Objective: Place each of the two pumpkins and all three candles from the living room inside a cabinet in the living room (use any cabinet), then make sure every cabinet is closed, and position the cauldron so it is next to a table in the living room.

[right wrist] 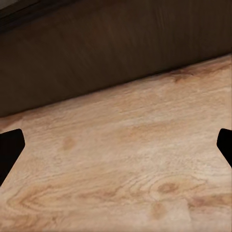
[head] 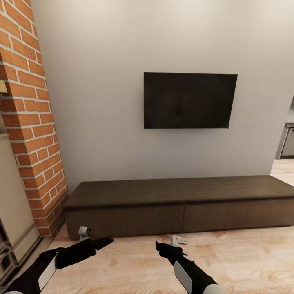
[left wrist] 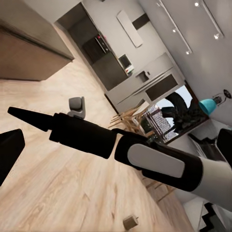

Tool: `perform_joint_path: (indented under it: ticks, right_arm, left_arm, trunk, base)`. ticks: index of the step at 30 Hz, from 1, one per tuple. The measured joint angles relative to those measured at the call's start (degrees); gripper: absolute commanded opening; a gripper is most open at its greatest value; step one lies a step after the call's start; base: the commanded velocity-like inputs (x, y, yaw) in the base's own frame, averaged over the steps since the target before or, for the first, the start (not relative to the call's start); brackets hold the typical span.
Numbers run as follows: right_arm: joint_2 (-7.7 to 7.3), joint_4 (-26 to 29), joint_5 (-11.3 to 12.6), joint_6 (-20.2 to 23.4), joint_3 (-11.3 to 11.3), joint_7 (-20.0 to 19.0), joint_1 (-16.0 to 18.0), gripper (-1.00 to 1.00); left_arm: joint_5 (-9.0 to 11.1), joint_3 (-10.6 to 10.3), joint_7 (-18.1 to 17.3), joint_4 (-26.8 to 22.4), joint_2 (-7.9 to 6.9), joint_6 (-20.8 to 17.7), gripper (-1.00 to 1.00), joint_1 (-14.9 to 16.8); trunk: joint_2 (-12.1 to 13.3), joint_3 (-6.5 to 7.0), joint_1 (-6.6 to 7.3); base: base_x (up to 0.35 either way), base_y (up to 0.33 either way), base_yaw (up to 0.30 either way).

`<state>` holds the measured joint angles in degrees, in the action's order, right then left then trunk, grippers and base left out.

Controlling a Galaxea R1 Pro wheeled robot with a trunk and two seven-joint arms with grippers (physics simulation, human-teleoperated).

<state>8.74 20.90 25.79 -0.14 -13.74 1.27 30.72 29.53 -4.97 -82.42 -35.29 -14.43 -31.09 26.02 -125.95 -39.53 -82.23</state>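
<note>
Living-room wall backs the closed cabinet; right jaws apart, left unclear.

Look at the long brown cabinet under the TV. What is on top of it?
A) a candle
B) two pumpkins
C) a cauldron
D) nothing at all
D: in the head view the flat top of the cabinet is bare wood from end to end, below the TV.

Even, soft, bright simulated light; faint shadows; sharp, slightly grainy renders.
</note>
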Motion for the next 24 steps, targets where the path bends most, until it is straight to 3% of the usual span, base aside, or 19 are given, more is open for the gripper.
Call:
perform_joint_path:
  ticks: [3,11,15,17,20,22,24]
  right_arm:
    - [-0.01,0.01,0.27,-0.32,0.05,0.02,0.0,1.0]
    - [-0.01,-1.15,0.27,-3.26,0.09,0.86,-0.02,1.0]
    - [0.07,-0.99,1.92,-4.19,1.44,-0.04,-0.01,1.0]
    - [0.08,-0.7,5.96,-3.74,4.18,-3.29,-0.01,1.0]
    - [-0.11,-0.66,14.59,-2.35,8.45,-13.35,-0.01,1.0]
    - [-1.0,-0.68,18.48,-1.34,9.68,-18.56,0.0,1.0]
    - [-3.05,-0.7,23.26,0.45,10.7,-23.99,0.01,1.0]
  left_arm:
    - [0.03,-0.04,0.8,0.02,-0.05,0.18,1.0,-0.09]
    - [0.17,-0.03,1.19,0.12,-0.47,0.3,1.0,-0.19]
    - [0.22,-0.05,1.25,0.19,-0.46,0.32,1.0,-0.22]
    - [0.24,-0.06,1.24,0.2,-0.39,0.29,1.0,-0.22]
    - [0.3,-0.01,1.23,0.26,-0.42,0.15,1.0,-0.22]
    - [0.32,0.01,1.26,0.28,-0.44,0.1,1.0,-0.22]
    - [0.34,0.02,1.33,0.41,-0.31,0.07,1.0,-0.23]
  trunk:
    - [-1.2,-0.54,-0.66]
    - [-1.22,-0.54,-0.67]
    - [-1.61,-0.72,-0.88]
    - [-2.41,-1.08,-1.32]
    - [-3.61,-1.62,-1.98]
    - [-4.41,-1.97,-2.42]
    - [-5.21,-2.33,-2.86]
  base:
    - [0.0,0.0,0.0]
    - [0.0,0.0,0.0]
    - [0.0,0.0,0.0]
    - [0.0,0.0,0.0]
    - [0.0,0.0,0.0]
    - [0.0,0.0,0.0]
    - [0.0,0.0,0.0]
